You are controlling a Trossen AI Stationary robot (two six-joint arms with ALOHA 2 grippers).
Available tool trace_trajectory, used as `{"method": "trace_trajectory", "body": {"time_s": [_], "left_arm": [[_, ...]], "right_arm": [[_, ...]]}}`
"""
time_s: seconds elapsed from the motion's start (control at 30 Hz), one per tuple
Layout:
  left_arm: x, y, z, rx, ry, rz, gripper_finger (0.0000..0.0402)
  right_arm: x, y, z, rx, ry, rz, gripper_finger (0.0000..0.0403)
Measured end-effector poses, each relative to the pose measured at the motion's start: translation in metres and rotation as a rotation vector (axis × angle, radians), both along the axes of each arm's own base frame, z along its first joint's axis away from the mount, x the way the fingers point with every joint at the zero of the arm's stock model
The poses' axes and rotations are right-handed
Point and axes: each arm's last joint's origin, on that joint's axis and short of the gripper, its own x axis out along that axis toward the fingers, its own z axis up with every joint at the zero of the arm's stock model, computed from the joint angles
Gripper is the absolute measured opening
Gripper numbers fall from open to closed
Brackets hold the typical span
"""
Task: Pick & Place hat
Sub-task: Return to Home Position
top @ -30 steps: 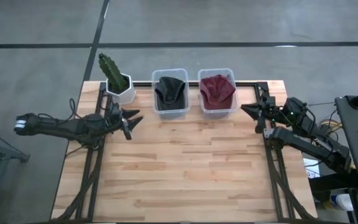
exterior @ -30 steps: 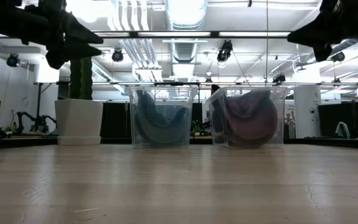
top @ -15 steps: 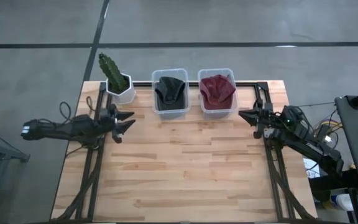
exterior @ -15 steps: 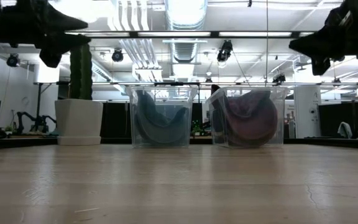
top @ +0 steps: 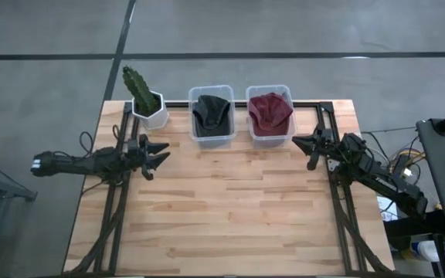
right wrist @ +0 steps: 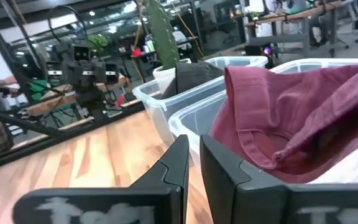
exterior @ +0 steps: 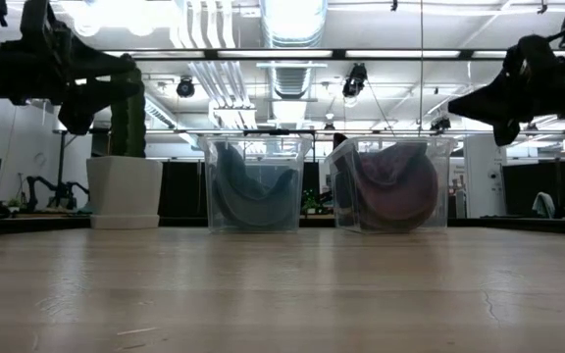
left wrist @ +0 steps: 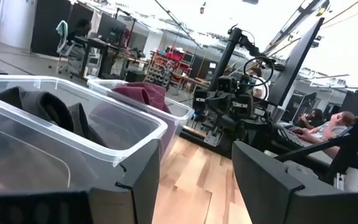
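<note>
Two clear bins are counted: left bin, right bin. One potted cactus is seen. Dark caps and maroon caps can be counted apart, tbh.

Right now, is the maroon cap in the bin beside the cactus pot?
No, the maroon cap lies in the right bin, while the left bin beside the cactus pot holds a dark cap.

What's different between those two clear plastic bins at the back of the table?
The left bin holds a dark cap; the right bin holds a maroon cap. The left bin stands beside the white plant pot; the right bin stands farther from it. Both are clear, lidless and look alike in size.
</note>
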Motion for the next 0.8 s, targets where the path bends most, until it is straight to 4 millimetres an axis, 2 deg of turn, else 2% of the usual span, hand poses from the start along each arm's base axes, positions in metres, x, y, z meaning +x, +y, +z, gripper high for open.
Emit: {"method": "trace_trajectory", "body": {"time_s": [0.13,0.8], "left_arm": [[0.0001,0.0,-0.0011,0.026,0.016,0.003,0.0193],[0.0007,0.0001,-0.0096,0.126,0.135,0.01,0.0193]], "right_arm": [[0.0029,-0.0013,-0.0062,-0.031,-0.033,0.016,0.0036],[0.003,-0.0013,-0.0064,-0.045,-0.034,0.018,0.0036]]}}
